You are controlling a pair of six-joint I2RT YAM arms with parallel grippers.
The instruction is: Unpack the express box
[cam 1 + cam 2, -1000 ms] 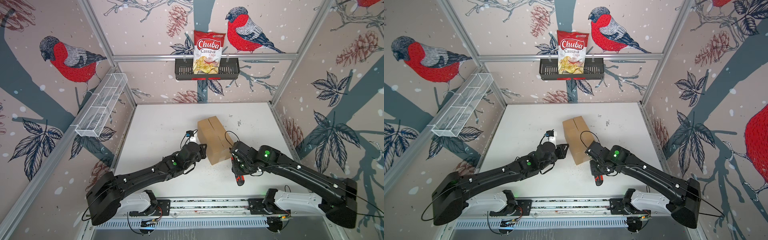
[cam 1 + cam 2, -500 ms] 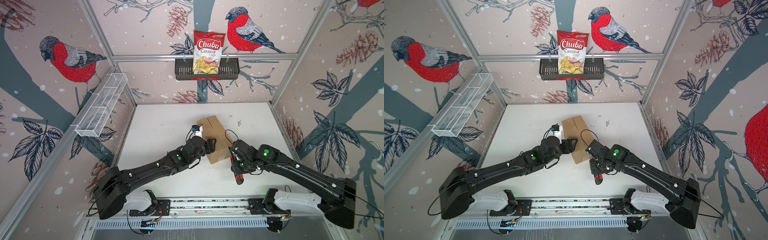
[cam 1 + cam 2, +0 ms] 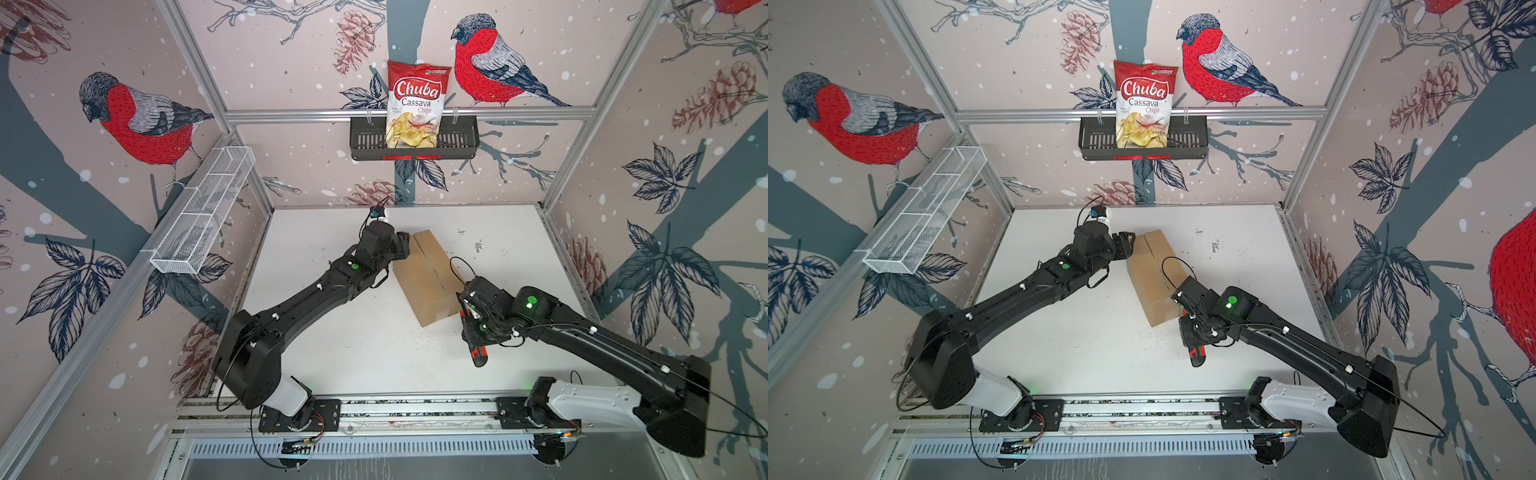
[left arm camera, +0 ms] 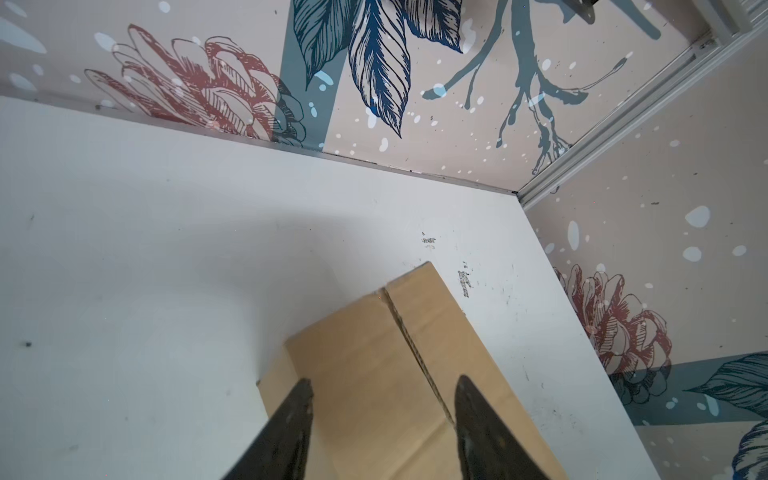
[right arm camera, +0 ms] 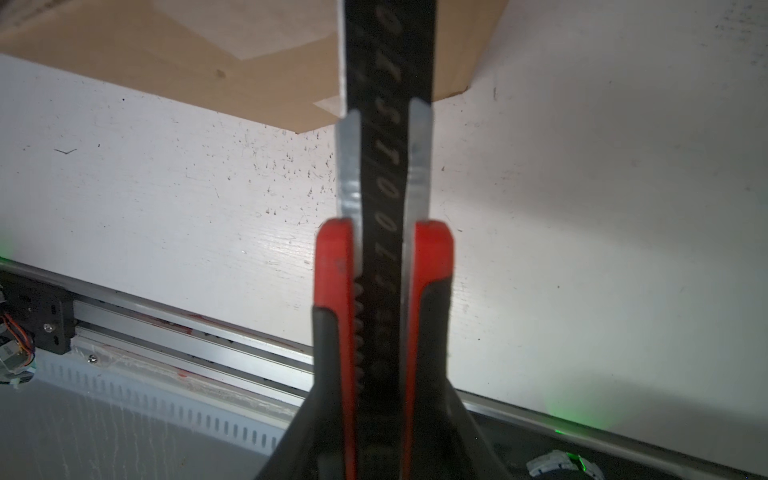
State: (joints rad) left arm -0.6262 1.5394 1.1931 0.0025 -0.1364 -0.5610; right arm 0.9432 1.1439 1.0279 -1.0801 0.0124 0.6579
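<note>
White counter (image 3: 374,353), scuffed, specks near the middle. Long white wire-mesh rack (image 3: 199,220) on the left wall. Black slotted wall basket (image 3: 361,141) on the rear rail, with a red-and-white Chuba cassava chips bag (image 3: 417,104) standing in it.

Plain brown oblong cardboard carton (image 3: 428,274) (image 3: 1154,270) lies mid-counter, skewed, long axis running far to near. Top flaps down, centre seam showing (image 4: 374,374). Clear tape patch on the near end wall (image 5: 166,54).

Red-and-black utility knife (image 3: 478,353) (image 5: 382,166) is clamped by the handle in the right gripper (image 5: 378,395) at the carton's near right corner. Its black blade is out and crosses the carton's end; the tip runs out of the wrist view, contact not discernible.

Left gripper (image 3: 405,245) (image 4: 382,384) sits at the carton's far left corner, fingers (image 4: 295,415) moderately parted over the top across the seam, holding nothing. Touch uncertain.
</note>
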